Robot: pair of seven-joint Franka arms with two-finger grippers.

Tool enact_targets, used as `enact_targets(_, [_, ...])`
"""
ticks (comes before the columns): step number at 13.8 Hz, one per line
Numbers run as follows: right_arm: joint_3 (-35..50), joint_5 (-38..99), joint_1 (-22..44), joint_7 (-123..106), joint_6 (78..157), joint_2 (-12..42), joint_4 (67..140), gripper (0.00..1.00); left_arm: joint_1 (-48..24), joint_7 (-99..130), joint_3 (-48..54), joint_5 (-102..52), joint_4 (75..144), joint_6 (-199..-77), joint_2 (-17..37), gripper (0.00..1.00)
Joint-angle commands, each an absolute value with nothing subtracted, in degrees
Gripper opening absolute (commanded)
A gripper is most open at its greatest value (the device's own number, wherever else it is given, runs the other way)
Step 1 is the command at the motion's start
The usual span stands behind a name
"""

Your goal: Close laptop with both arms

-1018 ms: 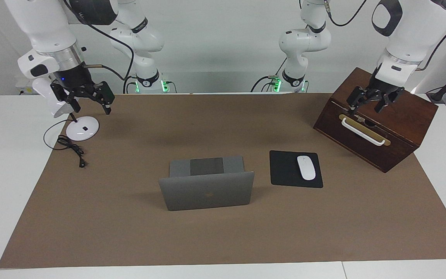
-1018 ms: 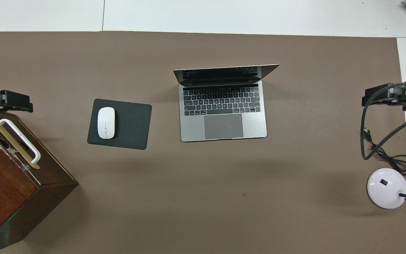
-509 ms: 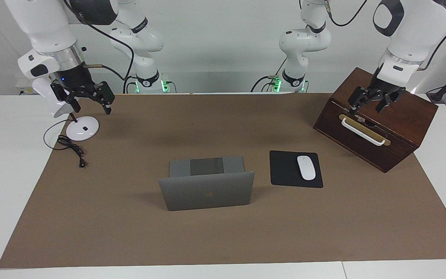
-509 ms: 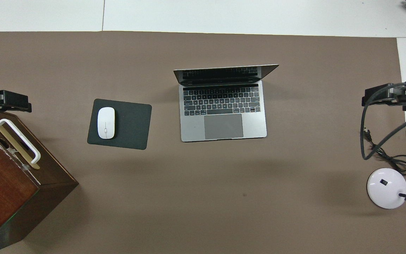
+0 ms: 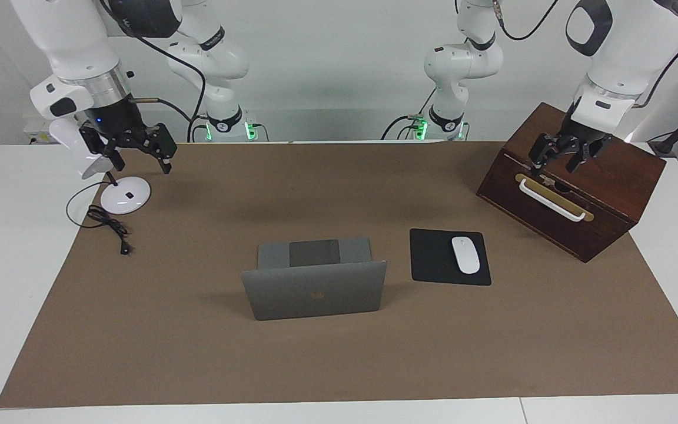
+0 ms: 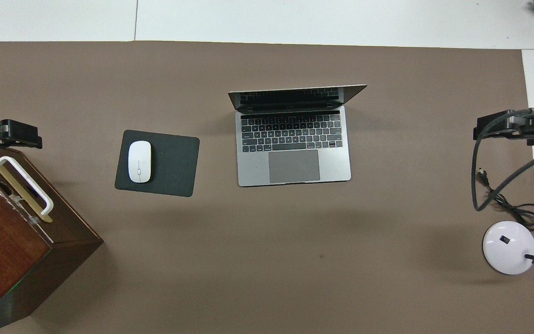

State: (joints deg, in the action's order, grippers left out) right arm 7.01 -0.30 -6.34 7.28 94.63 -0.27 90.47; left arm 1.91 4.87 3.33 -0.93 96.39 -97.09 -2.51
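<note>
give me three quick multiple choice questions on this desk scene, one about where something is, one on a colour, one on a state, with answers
1. Where is the mouse?
A. on the black mouse pad
B. on the laptop's keyboard
C. on the wooden box

2. What colour is the wooden box's handle?
A. red
B. white
C. blue

3. What state is the laptop in?
A. shut flat
B. open, lid raised
C. held up by a gripper

Answers:
1. A, the mouse lies on the mouse pad beside the laptop.
2. B, the handle on the wooden box is white.
3. B, the laptop has its lid up and keyboard showing, with the left gripper over the box and the right gripper near the lamp base.
</note>
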Motion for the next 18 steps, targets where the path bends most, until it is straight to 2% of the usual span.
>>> enact_targets(1, [7.38, 1.67, -7.03, 6.59, 94.66, -1.67, 92.02, 1.00, 2.55, 7.80, 3.61, -1.58, 96.68, -95.11, -2.90, 0.00])
enact_targets(7, [7.38, 1.67, -7.12, 6.68, 94.66, -1.67, 92.02, 1.00, 2.81, 15.69, 3.87, -1.93, 98.87, -94.30, -3.78, 0.00])
enact_targets(11, [7.38, 1.67, -7.12, 6.68, 94.75, -1.67, 92.02, 1.00, 2.46, 28.47, 3.95, -6.42, 106.07, -100.36, -6.85, 0.00])
enact_targets(18, [7.38, 1.58, -7.12, 6.50, 94.83, -1.67, 92.02, 1.00, 2.64, 45.94, 3.78, -16.33, 112.32, -107.92, -9.49, 0.00])
